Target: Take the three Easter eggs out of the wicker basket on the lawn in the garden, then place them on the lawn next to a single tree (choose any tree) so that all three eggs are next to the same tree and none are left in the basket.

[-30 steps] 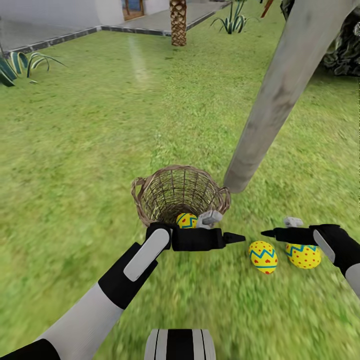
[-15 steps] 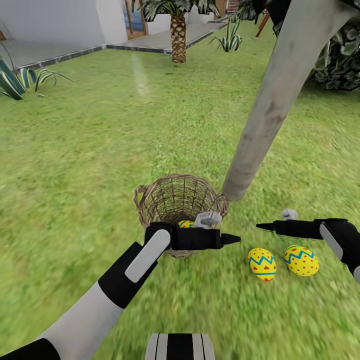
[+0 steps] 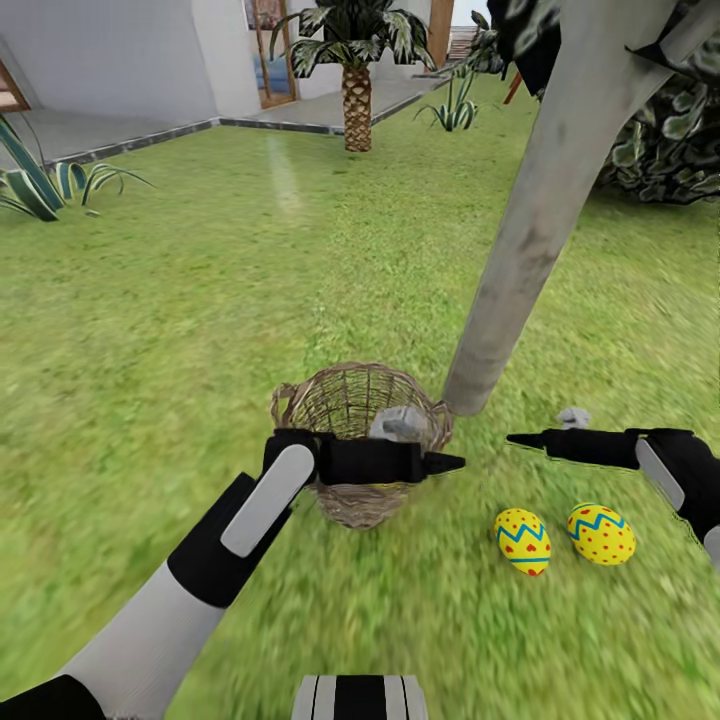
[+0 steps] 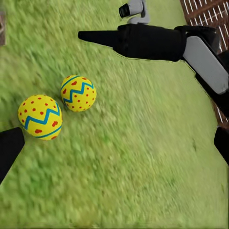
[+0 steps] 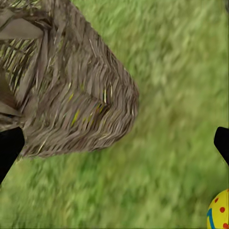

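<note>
A white house wall (image 3: 110, 50) with a brown-framed glass door (image 3: 270, 50) stands at the far edge. A grey paved path (image 3: 120, 130) runs along its foot. Right of the door rises a scaly-trunked palm (image 3: 355, 80). A spiky striped plant (image 3: 50, 180) grows beside the path, left of the door.

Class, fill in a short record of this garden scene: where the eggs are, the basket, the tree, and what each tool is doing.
Eggs on lawn: two, side by side, right of the basket
Third egg: not visible; basket interior hidden by the left arm
Basket: upright on the lawn, beside the trunk base
Tree: pale trunk, eggs near its foot
Left tool: over the basket's front rim
Right tool: above the eggs, holding nothing
</note>
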You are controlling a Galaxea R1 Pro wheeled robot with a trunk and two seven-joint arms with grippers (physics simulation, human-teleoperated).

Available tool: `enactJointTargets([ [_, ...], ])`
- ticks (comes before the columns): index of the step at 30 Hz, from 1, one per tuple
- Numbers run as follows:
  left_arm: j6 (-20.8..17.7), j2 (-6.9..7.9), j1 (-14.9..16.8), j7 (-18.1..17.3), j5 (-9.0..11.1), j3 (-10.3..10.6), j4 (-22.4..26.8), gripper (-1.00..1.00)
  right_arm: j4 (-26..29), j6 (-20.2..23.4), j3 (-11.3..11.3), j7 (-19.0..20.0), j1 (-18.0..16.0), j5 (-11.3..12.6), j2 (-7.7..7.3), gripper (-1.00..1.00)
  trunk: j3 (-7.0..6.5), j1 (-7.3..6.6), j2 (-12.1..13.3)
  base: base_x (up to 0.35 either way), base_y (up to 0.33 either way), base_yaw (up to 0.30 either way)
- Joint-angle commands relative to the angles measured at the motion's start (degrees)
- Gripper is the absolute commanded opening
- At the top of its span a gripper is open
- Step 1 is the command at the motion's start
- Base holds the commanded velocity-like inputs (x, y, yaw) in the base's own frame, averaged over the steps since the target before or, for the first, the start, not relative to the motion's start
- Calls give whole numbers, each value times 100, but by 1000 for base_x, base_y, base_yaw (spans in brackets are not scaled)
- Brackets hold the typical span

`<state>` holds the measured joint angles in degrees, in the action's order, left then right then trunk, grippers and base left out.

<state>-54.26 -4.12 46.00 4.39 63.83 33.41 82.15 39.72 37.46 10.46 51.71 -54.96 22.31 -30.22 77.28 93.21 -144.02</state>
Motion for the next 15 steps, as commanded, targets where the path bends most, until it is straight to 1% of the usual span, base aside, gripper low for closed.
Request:
enactJointTargets([
  [1, -51, -34, 37, 43, 41, -34, 37, 100, 35, 68, -11, 24, -38, 45, -40, 100, 5, -1, -2, 0, 0, 0],
  [4, -137, -62, 133, 46, 32, -130, 134, 100, 132, 130, -108, 61, -137, 42, -137, 100, 5, -1, -2, 0, 0, 0],
  [5, -131, -76, 108, 45, 32, -163, 164, 100, 164, 127, -141, 70, -170, 24, -170, 100, 5, -1, -2, 0, 0, 0],
  [7, -121, -94, 47, 49, 28, -96, 97, 100, 122, 117, -173, 84, -193, 4, -234, 100, 5, -1, -2, 0, 0, 0],
  [10, -102, -115, 12, 52, 25, 0, 30, 100, 86, 100, -190, 92, -95, -11, -313, 100, 5, -1, -2, 0, 0, 0],
  [12, -102, -120, 8, 48, 24, 64, 44, 100, 90, 97, -193, 93, -57, -9, -326, 100, 5, -1, -2, 0, 0, 0],
  [15, -106, -108, 6, 38, 24, 160, 124, 100, 96, 95, -188, 57, -44, -35, -307, 100, 5, -1, -2, 0, 0, 0],
])
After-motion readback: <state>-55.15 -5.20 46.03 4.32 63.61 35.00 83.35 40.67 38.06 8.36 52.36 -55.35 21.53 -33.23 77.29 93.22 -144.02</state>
